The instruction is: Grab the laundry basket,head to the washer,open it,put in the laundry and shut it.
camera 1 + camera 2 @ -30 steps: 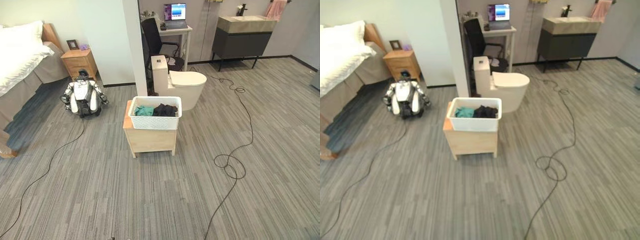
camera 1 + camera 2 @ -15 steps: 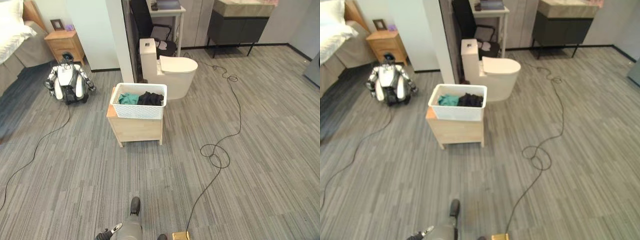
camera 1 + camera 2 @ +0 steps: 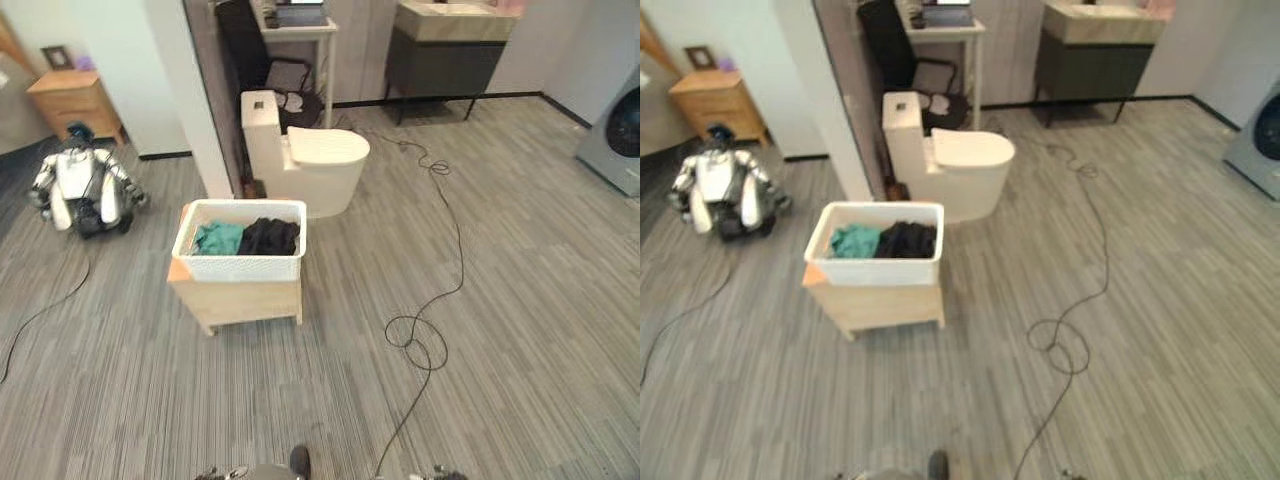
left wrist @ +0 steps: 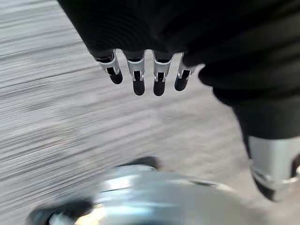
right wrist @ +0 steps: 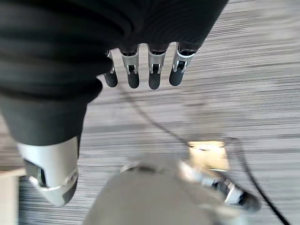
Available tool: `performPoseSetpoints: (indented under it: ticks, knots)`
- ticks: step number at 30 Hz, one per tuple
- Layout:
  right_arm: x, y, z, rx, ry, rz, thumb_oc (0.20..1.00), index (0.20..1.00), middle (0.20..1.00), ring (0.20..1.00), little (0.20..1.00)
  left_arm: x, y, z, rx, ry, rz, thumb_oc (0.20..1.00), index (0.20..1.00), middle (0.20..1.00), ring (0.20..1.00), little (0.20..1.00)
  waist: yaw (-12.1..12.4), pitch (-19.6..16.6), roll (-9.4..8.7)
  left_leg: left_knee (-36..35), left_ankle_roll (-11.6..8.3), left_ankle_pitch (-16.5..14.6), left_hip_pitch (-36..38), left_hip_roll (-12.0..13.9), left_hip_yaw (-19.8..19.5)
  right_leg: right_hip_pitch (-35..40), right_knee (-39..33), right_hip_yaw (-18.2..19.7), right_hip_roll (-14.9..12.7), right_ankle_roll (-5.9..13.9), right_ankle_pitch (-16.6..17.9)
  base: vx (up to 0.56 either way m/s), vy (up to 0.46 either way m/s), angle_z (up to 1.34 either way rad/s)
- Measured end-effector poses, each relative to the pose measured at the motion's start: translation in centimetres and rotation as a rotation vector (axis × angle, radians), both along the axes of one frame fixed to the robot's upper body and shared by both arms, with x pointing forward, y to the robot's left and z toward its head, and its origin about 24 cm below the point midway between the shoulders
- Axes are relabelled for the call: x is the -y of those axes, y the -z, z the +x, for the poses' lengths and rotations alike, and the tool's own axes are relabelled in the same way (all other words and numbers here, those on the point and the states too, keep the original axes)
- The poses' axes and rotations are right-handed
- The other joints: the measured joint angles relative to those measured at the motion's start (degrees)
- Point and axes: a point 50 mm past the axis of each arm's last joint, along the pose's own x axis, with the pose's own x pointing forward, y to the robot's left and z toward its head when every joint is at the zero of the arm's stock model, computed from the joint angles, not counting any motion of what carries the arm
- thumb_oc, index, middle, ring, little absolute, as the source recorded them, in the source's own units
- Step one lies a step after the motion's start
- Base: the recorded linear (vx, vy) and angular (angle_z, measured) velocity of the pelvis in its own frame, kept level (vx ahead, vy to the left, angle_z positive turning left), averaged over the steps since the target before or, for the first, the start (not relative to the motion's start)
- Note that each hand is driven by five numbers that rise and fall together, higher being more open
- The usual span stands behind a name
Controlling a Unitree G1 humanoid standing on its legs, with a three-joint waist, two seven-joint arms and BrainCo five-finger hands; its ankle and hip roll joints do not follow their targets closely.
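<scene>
Approach step in hand: white perforated plastic laundry basket (image 3: pixel 241 239) of teal and black clothes sits ungrasped on a low light-wood counter (image 3: pixel 238 300), left hand (image 4: pixel 145 70) and right hand (image 5: pixel 140 68) both relaxed, empty; next, close in and grip its rim

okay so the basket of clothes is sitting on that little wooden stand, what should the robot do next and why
Probably step forward toward the laundry basket. It sits on the wooden stand well ahead across the carpet, out of arm's reach by the look of it. The left hand and right hand both hang with straight fingers over the floor, holding nothing, so closing the gap likely comes before any grab.
</scene>
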Motion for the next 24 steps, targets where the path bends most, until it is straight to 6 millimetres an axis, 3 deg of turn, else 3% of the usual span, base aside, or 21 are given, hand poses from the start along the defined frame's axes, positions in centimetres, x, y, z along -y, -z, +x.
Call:
performPoseSetpoints:
  ticks: [1,3,4,5,6,8,9,10,12,14,17,19,21,22,23,24]
  knots:
    - [0.0,-0.1,0.5,0.024,0.004,0.003,1.0,1.0,1.0,1.0,1.0,0.3,-0.4,1.6,0.049,0.013,-0.008,1.0,1.0,1.0,1.0,1.0,-1.5,0.8,1.38,-0.9,-0.82,0.5,1.6,0.9,-1.5,-2.3,-7.7,0.3,-0.3,0.91,-0.1,0.28,-0.033,0.51]
    - [-0.2,-0.1,0.3,0.019,-0.002,0.006,1.0,1.0,1.0,1.0,1.0,0.4,-0.7,2.7,0.077,0.021,-0.006,1.0,1.0,1.0,1.0,1.0,-2.0,1.2,0.87,-2.1,-1.47,0.1,4.2,1.1,-2.5,-4.4,-18.7,0.5,-1.4,1.7,2.7,0.3,-0.067,0.39]
    - [-0.2,-0.1,0.3,0.02,-0.003,0.007,1.0,1.0,1.0,1.0,1.0,0.4,-0.8,2.8,0.083,0.022,-0.005,1.0,1.0,1.0,1.0,1.0,-2.1,1.3,0.42,-2.2,-2.15,-1.3,5.3,1.4,-2.6,-5.7,-23.0,0.5,-1.4,1.68,5.3,0.3,-0.087,0.17]
    - [-0.2,-0.1,0.3,0.019,-0.002,0.006,1.0,1.0,1.0,1.0,1.0,0.4,-0.9,3.1,0.093,0.013,-0.005,1.0,1.0,1.0,1.0,1.0,-2.1,1.6,-0.01,-2.4,-3.57,-2.7,6.5,1.9,-3.0,-5.7,-29.9,2.8,0.1,2.2,8.3,0.33,-0.096,0.2]
    - [-0.2,0.0,0.1,0.012,0.002,0.007,1.0,1.0,1.0,1.0,1.0,0.3,-0.7,2.6,0.073,0.011,0.001,1.0,1.0,1.0,1.0,1.0,-2.6,2.1,-0.78,-2.8,-3.88,-3.9,8.5,2.2,-4.2,-5.2,-40.3,7.2,1.7,2.65,13.6,0.25,-0.069,0.3]
    - [0.0,0.2,-0.6,-0.017,0.023,0.001,1.0,1.0,1.0,1.0,1.0,0.2,-0.5,2.0,0.052,0.027,0.009,1.0,1.0,1.0,1.0,1.0,-3.6,1.9,-2.21,-3.3,-5.01,-5.2,10.4,2.2,-5.9,-4.9,-47.2,10.1,2.1,3.43,18.8,0.18,-0.058,0.48]
    - [0.0,0.4,-1.7,-0.055,0.045,0.002,1.0,1.0,1.0,1.0,1.0,0.1,-0.3,1.1,0.032,0.024,0.012,1.0,1.0,1.0,1.0,1.0,-3.6,1.9,-3.99,-3.3,-6.63,-7.0,12.2,1.6,-6.4,-4.5,-47.1,10.0,1.2,3.2,21.0,0.19,-0.083,0.38]
    - [0.2,0.5,-2.6,-0.079,0.054,-0.004,1.0,1.0,1.0,1.0,1.0,0.1,-0.2,1.0,0.028,0.024,0.012,1.0,1.0,1.0,1.0,1.0,-3.6,2.0,-3.91,-3.0,-7.39,-8.2,13.2,2.4,-6.9,-4.3,-45.9,10.0,1.8,3.1,23.1,0.19,-0.094,0.53]
    - [0.4,0.7,-4.5,-0.128,0.067,-0.011,1.0,1.0,1.0,1.0,1.0,0.5,0.0,0.4,0.013,0.038,0.004,1.0,1.0,1.0,1.0,1.0,-3.7,1.6,-2.03,-0.8,-8.34,-9.0,14.5,5.2,-7.7,-1.1,-45.3,9.3,4.3,1.15,23.9,0.21,-0.158,0.54]
    - [0.7,0.7,-5.0,-0.141,0.086,-0.014,1.0,1.0,1.0,1.0,1.0,0.5,0.1,0.0,0.007,0.033,-0.002,1.0,1.0,1.0,1.0,1.0,-3.6,1.3,-1.6,2.5,-9.35,-8.9,14.7,7.7,-7.7,1.5,-45.3,8.4,6.5,-3.6,23.2,0.22,-0.211,0.26]
    - [0.9,0.6,-4.5,-0.119,0.099,-0.016,1.0,1.0,1.0,1.0,1.0,0.1,0.1,-0.4,-0.008,0.03,0.01,1.0,1.0,1.0,1.0,1.0,-3.4,1.1,-2.27,8.3,-12.1,-8.5,13.7,9.0,-9.1,4.1,-46.0,7.6,7.9,-5.14,21.7,0.22,-0.25,0.09]
    - [1.2,0.5,-4.3,-0.113,0.109,-0.021,1.0,1.0,1.0,1.0,1.0,-0.4,0.2,-1.0,-0.024,0.009,0.021,1.0,1.0,1.0,1.0,1.0,-3.4,0.6,-3.03,16.7,-14.76,-8.0,11.3,10.4,-9.1,8.4,-49.6,6.1,8.9,-5.88,20.7,0.1,-0.2,0.24]
    - [1.4,0.5,-4.8,-0.117,0.134,-0.022,1.0,1.0,1.0,1.0,1.0,-0.8,0.1,-0.9,-0.012,0.002,0.032,1.0,1.0,1.0,1.0,1.0,-2.7,0.0,-4.36,26.5,-19.01,-5.8,6.7,10.7,-9.6,9.9,-50.4,6.3,9.5,-7.12,20.7,0.04,-0.193,0.06]
    - [1.6,0.4,-4.6,-0.107,0.137,-0.027,1.0,1.0,1.0,1.0,1.0,-1.1,0.0,-0.9,-0.014,0.0,0.041,1.0,1.0,1.0,1.0,1.0,-2.9,-0.3,-4.82,31.1,-18.86,-6.2,4.3,10.8,-10.5,10.4,-50.8,6.0,9.9,-8.28,20.6,0.04,-0.193,0.05]
    - [2.1,0.1,-3.5,-0.066,0.156,-0.032,1.0,1.0,1.0,1.0,1.0,-1.0,-0.1,-0.6,0.001,0.003,0.035,1.0,1.0,1.0,1.0,1.0,-2.7,-0.4,-4.26,34.0,-18.87,-3.7,1.9,10.9,-11.3,10.3,-50.7,5.7,10.6,-10.15,20.0,0.05,-0.081,0.2]
    - [3.3,-0.6,-1.6,0.019,0.178,-0.047,1.0,1.0,1.0,1.0,1.0,-0.3,-1.7,2.6,0.169,0.113,0.016,1.0,1.0,1.0,1.0,1.0,-2.3,1.9,-4.37,44.2,-18.26,-2.3,-5.2,11.2,-11.7,11.1,-51.6,5.1,10.7,-10.66,20.4,0.07,-0.033,0.17]
